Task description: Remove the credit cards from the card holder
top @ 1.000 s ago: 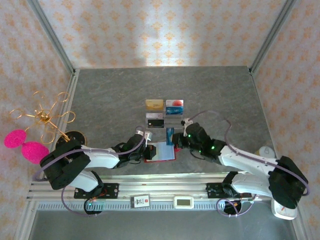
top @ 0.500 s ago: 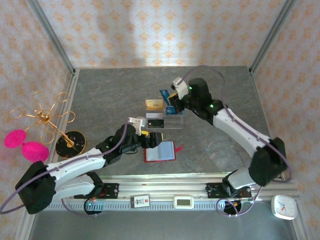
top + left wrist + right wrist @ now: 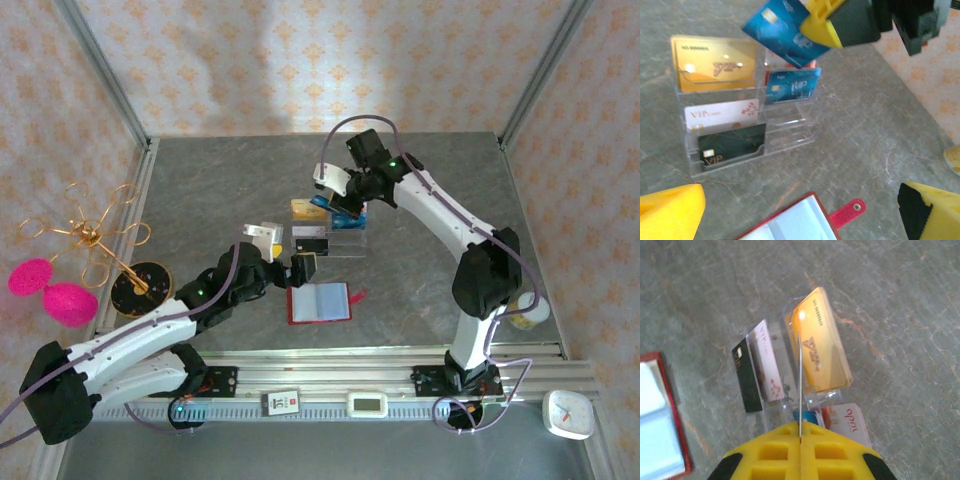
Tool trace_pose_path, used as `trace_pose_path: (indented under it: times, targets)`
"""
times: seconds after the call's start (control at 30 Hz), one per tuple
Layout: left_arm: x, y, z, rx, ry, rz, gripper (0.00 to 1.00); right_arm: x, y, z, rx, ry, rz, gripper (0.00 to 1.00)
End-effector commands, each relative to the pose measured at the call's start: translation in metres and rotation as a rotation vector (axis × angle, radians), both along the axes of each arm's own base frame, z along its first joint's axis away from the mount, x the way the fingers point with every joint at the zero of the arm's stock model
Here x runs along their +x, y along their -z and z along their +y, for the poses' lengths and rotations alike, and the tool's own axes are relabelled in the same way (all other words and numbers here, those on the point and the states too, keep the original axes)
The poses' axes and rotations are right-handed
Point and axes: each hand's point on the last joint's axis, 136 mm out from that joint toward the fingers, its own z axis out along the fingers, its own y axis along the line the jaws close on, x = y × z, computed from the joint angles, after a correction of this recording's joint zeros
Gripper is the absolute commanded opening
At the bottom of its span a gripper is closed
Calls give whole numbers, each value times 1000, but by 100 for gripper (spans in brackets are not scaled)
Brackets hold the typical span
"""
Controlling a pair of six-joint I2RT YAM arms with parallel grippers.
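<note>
Right gripper (image 3: 800,434) has its yellow fingers pressed together on a blue card (image 3: 782,30). It pinches the card across the flat faces at one short end, so most of the card sticks out ahead of the tips. Directly beneath those tips is the clear acrylic stand (image 3: 790,112), with a gold card (image 3: 715,65), a white VIP card (image 3: 722,114), a black card (image 3: 732,144) and a second blue card (image 3: 792,86) in its slots.

Left gripper (image 3: 285,250) hangs with its jaws spread wide and nothing between them. The card holder (image 3: 320,302) lies open and flat on the table (image 3: 200,190) just below it on the near side, well back from the right gripper (whether any card is left in its pale sleeves I cannot tell).

Each card looks light, thin, stiff but slightly springy, and glossy enough to slip. A flat pinch well in from the short edge should hold it, while a grip at the very corner would probably let it pivot. The holder looks soft and light, so it would likely lift or slide with a card being drawn out unless the free gripper pins it down.
</note>
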Motion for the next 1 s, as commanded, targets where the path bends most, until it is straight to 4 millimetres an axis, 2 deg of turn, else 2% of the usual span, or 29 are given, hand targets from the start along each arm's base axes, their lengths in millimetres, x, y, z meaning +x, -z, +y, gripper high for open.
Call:
trace_pose_path:
  times: [0.0,0.23,0.6,0.97]
  targets:
    - [11,-14,15,75,-67,-71,99,-18,6,-11,-77,-131,8,0]
    - [20,-16,23,103,-114,-99,99,-3,34,-24,-190,-106,11,0]
    - [23,-8,28,132,-127,-78,99,13,47,-39,-277,-76,-23,0]
    - [26,-1,30,139,-138,-60,99,19,58,-46,-311,-70,-34,0]
